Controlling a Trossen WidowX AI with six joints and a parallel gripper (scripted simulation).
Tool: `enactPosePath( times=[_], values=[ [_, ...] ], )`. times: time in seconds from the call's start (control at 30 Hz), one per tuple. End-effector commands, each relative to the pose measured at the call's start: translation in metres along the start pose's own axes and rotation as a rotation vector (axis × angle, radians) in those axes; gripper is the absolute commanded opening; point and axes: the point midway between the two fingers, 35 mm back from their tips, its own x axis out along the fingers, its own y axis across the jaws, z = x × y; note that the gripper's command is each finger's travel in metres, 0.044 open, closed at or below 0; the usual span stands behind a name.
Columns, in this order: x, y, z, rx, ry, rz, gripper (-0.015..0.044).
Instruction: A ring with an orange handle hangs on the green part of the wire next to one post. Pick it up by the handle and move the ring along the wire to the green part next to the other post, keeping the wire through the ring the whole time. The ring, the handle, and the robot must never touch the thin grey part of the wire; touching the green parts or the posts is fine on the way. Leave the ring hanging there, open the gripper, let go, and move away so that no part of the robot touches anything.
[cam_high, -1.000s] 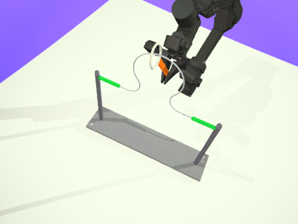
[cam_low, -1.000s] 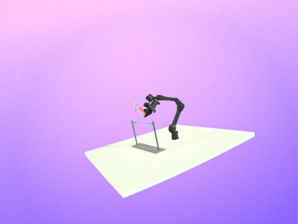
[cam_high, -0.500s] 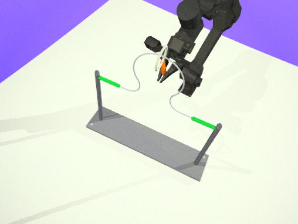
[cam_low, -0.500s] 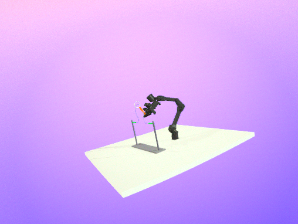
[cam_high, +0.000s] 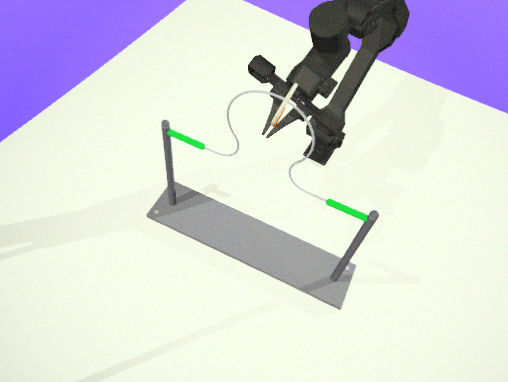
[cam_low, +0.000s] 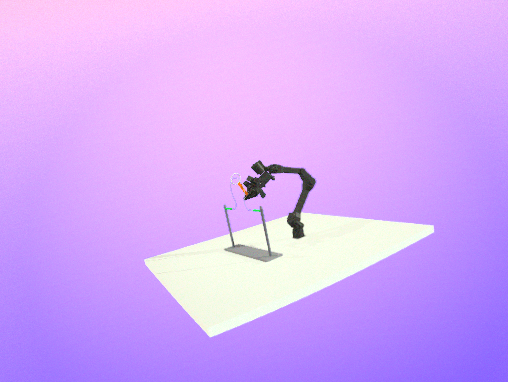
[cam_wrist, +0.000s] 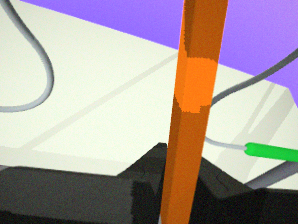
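Gripping the orange handle (cam_high: 280, 116) (cam_low: 243, 188) (cam_wrist: 192, 100), the nearly closed gripper (cam_high: 265, 135) (cam_low: 246, 198) (cam_wrist: 170, 152) has the pale ring (cam_high: 285, 104) (cam_low: 231, 179) at the wire's (cam_high: 256, 91) (cam_low: 231, 192) (cam_wrist: 50, 75) twelve o'clock crest in the top view. Probably mid-route; descent to the far green part and release remain. No readable writing.

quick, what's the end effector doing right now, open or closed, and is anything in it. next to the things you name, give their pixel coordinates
End effector (cam_high: 265, 135) (cam_low: 246, 198) (cam_wrist: 170, 152): closed, holding the ring's orange handle (cam_high: 279, 117) (cam_low: 243, 188) (cam_wrist: 195, 85).
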Motion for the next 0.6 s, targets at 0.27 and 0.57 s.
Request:
enactPosePath(
  times=[0.27,0.57],
  values=[
    [-0.002,-0.007,0.001,-0.134,-0.032,-0.095,-0.015],
    [-0.003,-0.013,0.002,-0.234,-0.048,-0.164,-0.015]
  ],
)
